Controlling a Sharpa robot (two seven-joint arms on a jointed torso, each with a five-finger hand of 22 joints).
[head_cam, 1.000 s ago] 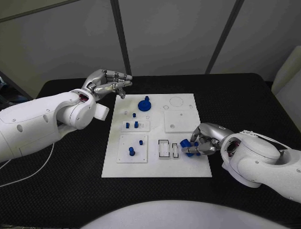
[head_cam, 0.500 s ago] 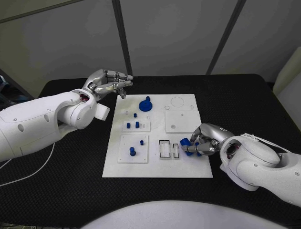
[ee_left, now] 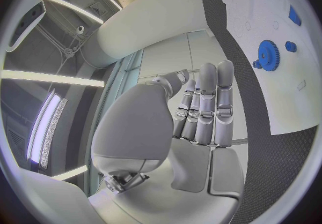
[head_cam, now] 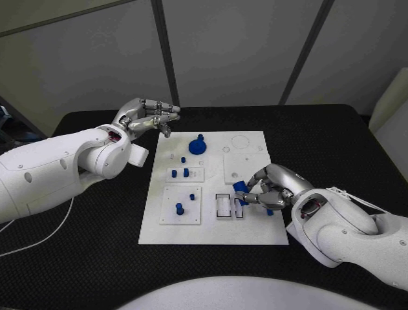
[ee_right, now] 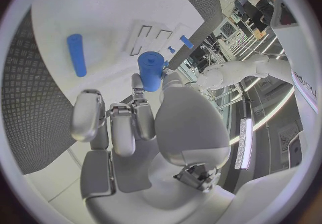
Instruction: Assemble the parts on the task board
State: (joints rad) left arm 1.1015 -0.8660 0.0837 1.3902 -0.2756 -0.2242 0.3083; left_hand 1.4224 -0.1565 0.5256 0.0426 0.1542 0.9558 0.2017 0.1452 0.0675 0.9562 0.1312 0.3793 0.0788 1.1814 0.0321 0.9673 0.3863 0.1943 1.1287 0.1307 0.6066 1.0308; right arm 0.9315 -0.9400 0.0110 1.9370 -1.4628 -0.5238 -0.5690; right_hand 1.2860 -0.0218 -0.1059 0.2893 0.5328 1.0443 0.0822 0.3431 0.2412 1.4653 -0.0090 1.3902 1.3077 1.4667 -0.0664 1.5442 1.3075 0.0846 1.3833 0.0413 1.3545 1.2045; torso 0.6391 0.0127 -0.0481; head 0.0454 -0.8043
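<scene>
Step in hand: the right hand (head_cam: 267, 188) holds a short blue part (head_cam: 240, 186) pinched in its fingers, over the two thin slots (head_cam: 229, 205) near the front right of the task board (head_cam: 213, 229). I think it is about to put this part into the board.
Next move: the part likely has to be turned to line up with a slot or hole and then go straight down. It must not bump the loose blue stick (head_cam: 269, 211) that lies on the board just beside the hand.
Left hand: the left hand (head_cam: 148, 116) is up above the worktop (head_cam: 92, 258) near the back left corner of the board. Its fingers are held out nearly straight and it holds nothing.
Task board: one white plate, in the middle of the worktop.
Blue gear: one blue gear (head_cam: 197, 145), near the back of the board.
Small blue pegs: about five that I can see, on the left half of the board; some are too small to be sure.
Slots: two, side by side.
Hands: two.
</scene>
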